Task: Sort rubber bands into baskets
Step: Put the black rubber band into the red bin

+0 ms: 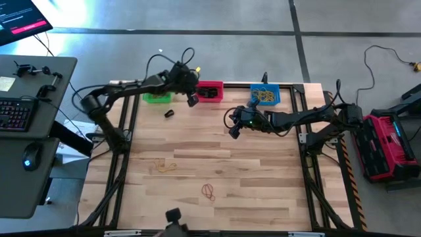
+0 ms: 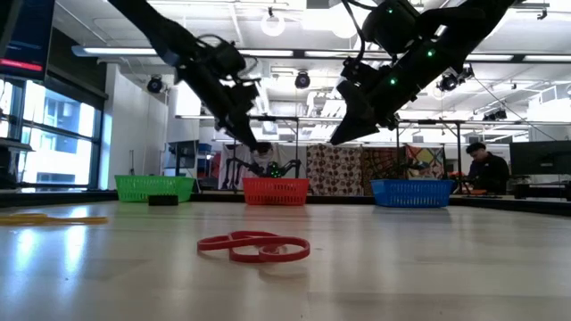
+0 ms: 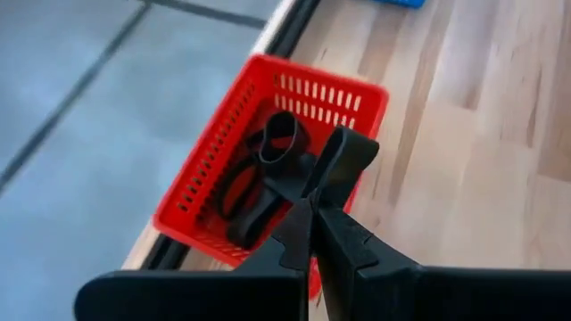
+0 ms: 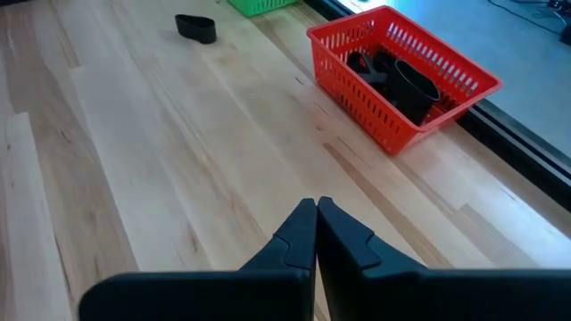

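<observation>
Both grippers are pinched fully shut, the left on a black band, the right with nothing between the fingers; the left gripper (image 1: 191,100) hangs above the table's far edge beside the red basket (image 1: 210,91), and the right gripper (image 1: 233,131) hovers over bare wood in front of the blue basket (image 1: 266,95). Going left to right along the far edge: the green basket (image 1: 157,97) with a black band (image 1: 169,113) lying loose on the table just in front of it; the red basket, holding dark bands (image 3: 268,169); the blue basket, holding a tangle of tan bands (image 1: 265,95). Nearer the front, tan bands (image 1: 164,166) and a red band (image 1: 208,191) lie flat on the pale wooden table (image 1: 263,178). All three baskets are rectangular lattice plastic. I judge the bands light, soft and floppy; lying flat, they are best pinched across one strand, fingertips down to the wood; they may stretch or snag.
</observation>
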You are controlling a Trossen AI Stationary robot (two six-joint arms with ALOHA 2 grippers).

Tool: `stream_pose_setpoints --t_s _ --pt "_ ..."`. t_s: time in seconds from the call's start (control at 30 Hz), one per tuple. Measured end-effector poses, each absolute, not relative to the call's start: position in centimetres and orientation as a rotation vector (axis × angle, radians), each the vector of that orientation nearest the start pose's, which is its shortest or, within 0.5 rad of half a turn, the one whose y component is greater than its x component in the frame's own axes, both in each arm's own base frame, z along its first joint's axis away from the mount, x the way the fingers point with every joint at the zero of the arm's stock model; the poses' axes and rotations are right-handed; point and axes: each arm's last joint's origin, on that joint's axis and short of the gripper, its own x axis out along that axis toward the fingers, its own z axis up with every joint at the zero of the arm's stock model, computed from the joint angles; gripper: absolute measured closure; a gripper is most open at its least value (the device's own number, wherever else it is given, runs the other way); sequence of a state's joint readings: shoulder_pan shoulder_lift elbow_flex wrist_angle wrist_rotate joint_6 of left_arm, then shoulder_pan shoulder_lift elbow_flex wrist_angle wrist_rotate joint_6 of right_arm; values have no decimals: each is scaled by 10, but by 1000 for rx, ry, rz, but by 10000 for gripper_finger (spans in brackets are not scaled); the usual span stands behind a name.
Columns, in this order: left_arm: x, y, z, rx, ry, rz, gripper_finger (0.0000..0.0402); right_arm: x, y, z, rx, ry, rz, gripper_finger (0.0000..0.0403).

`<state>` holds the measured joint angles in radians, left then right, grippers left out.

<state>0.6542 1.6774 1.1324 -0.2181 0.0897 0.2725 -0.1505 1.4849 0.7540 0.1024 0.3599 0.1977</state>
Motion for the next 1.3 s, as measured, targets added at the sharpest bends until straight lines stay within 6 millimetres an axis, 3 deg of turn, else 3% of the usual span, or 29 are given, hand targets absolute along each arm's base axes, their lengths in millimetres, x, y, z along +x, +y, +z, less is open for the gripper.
stream_pose_setpoints --t_s 0.2,0.37,0.67,0.93,1.1,1.3 --pt "298 244 211 -55 878 423 401 292 -55 192 124 580 -555 403" --pt "304 256 207 -74 938 409 401 292 -55 192 125 579 -555 403" --pt "311 262 206 -87 961 400 401 291 -56 192 101 587 -554 403" --pt "323 271 190 -120 988 360 401 291 -56 191 99 600 -554 403" --pt "330 273 189 -116 984 353 401 291 -56 191 101 600 -554 403" --pt "329 270 190 -114 1002 341 371 290 -56 191 101 601 -555 403"
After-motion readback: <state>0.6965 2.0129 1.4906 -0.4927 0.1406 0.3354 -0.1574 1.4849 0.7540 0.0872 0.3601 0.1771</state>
